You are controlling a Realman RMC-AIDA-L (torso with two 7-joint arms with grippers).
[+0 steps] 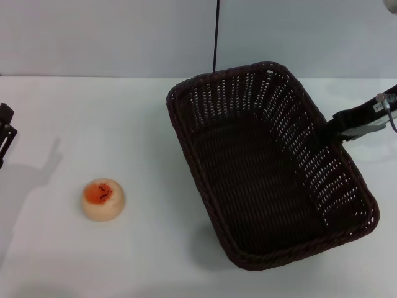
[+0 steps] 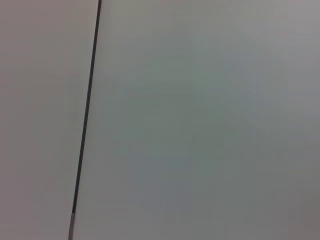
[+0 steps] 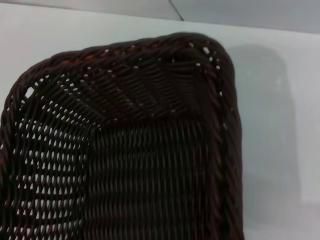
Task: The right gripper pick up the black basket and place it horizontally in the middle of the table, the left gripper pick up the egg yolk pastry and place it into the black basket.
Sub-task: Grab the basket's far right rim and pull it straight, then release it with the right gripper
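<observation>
The black basket (image 1: 223, 93) sits at an angle on the right half of the white table (image 1: 93, 112), casting a shadow under its near corner. My right gripper (image 1: 330, 131) reaches in from the right edge and is closing on the basket's right rim. The right wrist view shows two rounded basket corners (image 3: 150, 85) close up, above the table (image 3: 75, 35). The egg yolk pastry (image 1: 103, 198) lies alone on the table at the front left, well apart from the basket. My left gripper (image 1: 5, 130) barely shows at the far left edge, away from the pastry.
A grey wall rises behind the table, with a thin black vertical line (image 1: 216, 37) running down it behind the basket. The left wrist view shows only this plain wall and the thin dark line (image 2: 87, 110).
</observation>
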